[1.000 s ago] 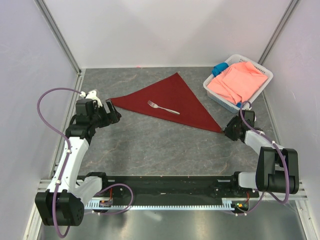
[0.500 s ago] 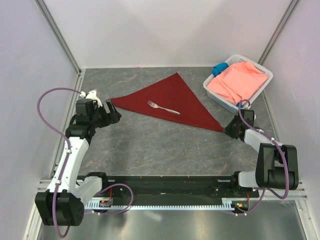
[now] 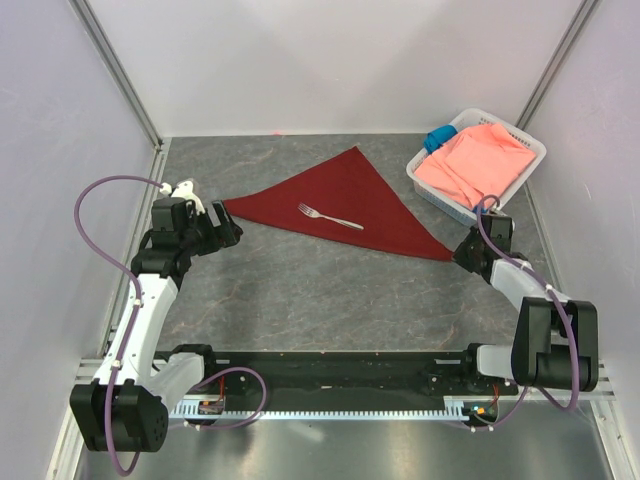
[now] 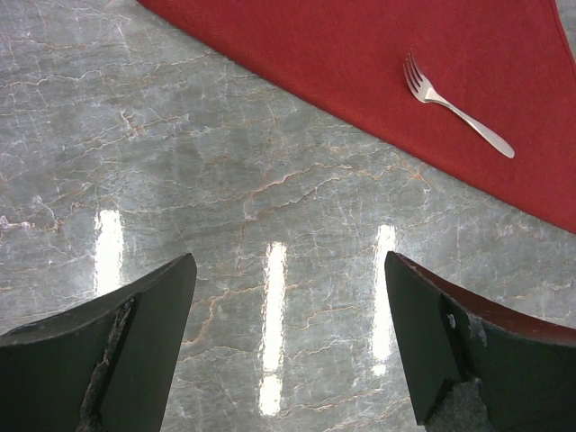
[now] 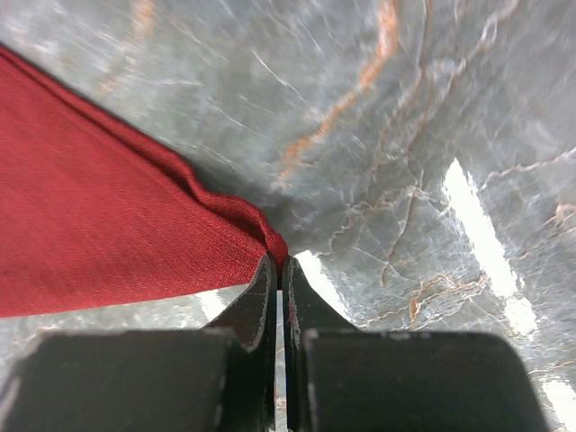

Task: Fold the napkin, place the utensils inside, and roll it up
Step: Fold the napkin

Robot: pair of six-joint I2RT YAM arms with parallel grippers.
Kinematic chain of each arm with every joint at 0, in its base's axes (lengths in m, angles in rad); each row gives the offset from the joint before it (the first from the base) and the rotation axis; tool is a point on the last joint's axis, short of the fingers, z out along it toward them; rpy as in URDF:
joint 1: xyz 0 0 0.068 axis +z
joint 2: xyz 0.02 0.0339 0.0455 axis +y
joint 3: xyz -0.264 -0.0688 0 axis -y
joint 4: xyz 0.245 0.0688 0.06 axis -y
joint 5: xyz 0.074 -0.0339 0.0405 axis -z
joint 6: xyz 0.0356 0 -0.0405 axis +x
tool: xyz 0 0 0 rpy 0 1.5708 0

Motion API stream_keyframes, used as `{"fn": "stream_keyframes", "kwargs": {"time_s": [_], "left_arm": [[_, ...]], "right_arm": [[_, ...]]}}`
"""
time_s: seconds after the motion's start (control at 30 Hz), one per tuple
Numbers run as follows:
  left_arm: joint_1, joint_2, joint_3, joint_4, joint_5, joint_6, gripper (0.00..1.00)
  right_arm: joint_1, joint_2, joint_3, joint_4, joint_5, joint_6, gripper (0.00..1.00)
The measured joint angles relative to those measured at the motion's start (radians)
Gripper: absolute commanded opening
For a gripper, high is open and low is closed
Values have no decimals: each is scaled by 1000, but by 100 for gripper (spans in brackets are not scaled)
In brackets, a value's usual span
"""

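Grey marble table, maroon napkin with fork; right gripper tight on its corner, left gripper agape

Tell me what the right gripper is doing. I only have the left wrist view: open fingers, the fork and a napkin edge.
Observer: The right gripper is shut on the napkin's right corner, which is pinched between its tips.
Operator: Is the napkin folded?
Observer: Yes. From above it lies as a triangle, with the fork near its middle.
Operator: Where is my left gripper relative to it?
Observer: The left gripper sits beside the napkin's left corner, on the near side.
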Motion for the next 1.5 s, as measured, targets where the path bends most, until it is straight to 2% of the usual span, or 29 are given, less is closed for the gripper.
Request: {"fn": "stream_keyframes", "kwargs": {"time_s": [0.27, 0.6, 1.1, 1.5], "left_arm": [[-2, -2, 0, 0, 2, 0, 93], [-10, -14, -3, 0, 3, 0, 93], [-12, -21, -10, 0, 4, 0, 93], [-13, -20, -10, 0, 6, 0, 93]], "right_arm": [[22, -89, 34, -11, -26, -26, 0], [236, -126, 165, -16, 6, -25, 0], [516, 226, 377, 98, 28, 19, 0], [652, 520, 623, 211, 11, 77, 0]]}}
